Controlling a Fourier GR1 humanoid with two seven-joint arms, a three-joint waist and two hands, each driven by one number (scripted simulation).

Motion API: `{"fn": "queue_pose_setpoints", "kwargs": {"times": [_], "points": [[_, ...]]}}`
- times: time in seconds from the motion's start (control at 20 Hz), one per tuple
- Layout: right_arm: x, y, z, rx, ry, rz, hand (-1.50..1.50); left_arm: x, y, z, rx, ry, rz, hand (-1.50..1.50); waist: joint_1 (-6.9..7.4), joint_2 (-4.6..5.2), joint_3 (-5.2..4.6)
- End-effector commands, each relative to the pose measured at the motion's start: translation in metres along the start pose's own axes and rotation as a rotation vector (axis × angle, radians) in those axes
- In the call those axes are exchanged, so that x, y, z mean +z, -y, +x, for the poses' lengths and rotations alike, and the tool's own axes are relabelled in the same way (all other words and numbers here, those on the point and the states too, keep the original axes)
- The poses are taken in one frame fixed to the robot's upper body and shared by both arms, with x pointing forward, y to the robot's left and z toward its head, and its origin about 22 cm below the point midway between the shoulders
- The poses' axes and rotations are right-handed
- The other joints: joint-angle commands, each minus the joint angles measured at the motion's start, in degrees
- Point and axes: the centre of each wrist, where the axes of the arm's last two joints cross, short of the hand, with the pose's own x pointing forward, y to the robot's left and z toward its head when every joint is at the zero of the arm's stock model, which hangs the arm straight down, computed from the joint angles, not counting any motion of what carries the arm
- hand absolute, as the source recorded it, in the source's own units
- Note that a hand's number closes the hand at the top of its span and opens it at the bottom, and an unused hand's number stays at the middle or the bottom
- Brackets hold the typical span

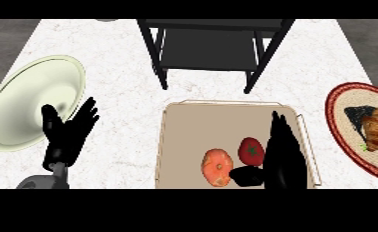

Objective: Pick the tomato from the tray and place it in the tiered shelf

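A red tomato [251, 150] with a green stem lies on the beige tray [207, 126], toward its near right part. Beside it to the left lies an orange-pink round food item [217, 167]. My right hand [282, 151] is over the tray's right side, right next to the tomato, fingers straight and pointing away, thumb below the tomato; it holds nothing. The black tiered shelf [212, 46] stands at the back centre, beyond the tray. My left hand [70, 128] rests open at the left, fingers up.
A large pale green plate [40, 96] lies at the left, partly behind my left hand. A red-rimmed plate [347, 121] with dark food sits at the right edge. White marble counter [118, 76] shows between the plate and the shelf.
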Motion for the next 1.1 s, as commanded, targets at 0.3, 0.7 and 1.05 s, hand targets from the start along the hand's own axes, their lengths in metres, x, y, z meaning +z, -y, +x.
{"fn": "queue_pose_setpoints", "kwargs": {"times": [0.3,0.7,1.05], "points": [[-0.031,-0.034,-0.008,0.058,-0.213,-0.041,-1.50,0.002,0.001,-0.004,0.000,0.012,0.009,0.00,0.14,0.05,0.04],[-0.029,-0.028,-0.016,0.020,-0.159,-0.074,-1.50,0.011,0.008,0.007,0.011,0.009,0.011,0.00,-0.09,-0.07,0.04],[-0.057,-0.045,-0.013,-0.006,-0.135,-0.073,-1.50,0.001,0.007,-0.011,-0.004,0.004,0.012,0.00,-0.07,0.03,0.03]]}}
